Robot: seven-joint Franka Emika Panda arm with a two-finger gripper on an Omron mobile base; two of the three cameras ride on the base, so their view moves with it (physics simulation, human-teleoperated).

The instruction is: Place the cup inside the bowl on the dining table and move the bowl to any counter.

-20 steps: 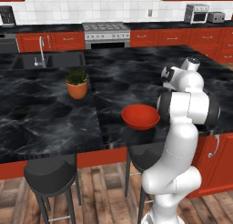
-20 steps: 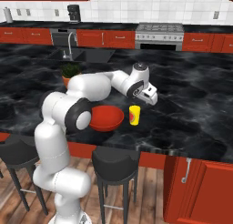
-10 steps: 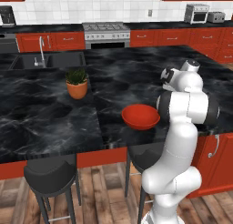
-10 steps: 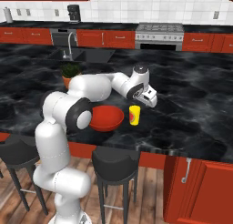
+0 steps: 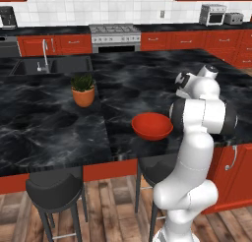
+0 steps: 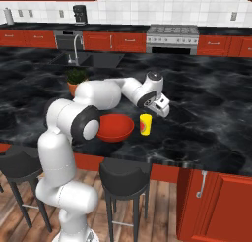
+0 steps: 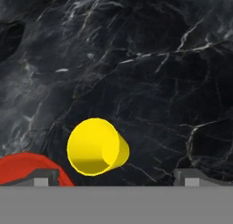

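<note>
From the left base view we see the bowl (image 5: 152, 126) sitting near the front edge of the black marble bench (image 5: 59, 123), just left of the white arm (image 5: 199, 152), with an orange plant pot (image 5: 83, 94) well apart to its left and two dark stools (image 5: 54, 191) tucked under the edge. From the right base view we find the cup (image 6: 145, 124) standing upright on the bench, just beside the bowl's right rim and not in it; the tool (image 6: 160, 108) hangs just above and behind the cup, apart from it, while a sink (image 6: 81, 59) lies farther back. From the hand view we look down into the yellow cup's open mouth, a slice of the red bowl showing at the lower left corner; the two dark fingertips (image 7: 43, 177) stand spread wide at the bottom, with nothing pinched between them.
</note>
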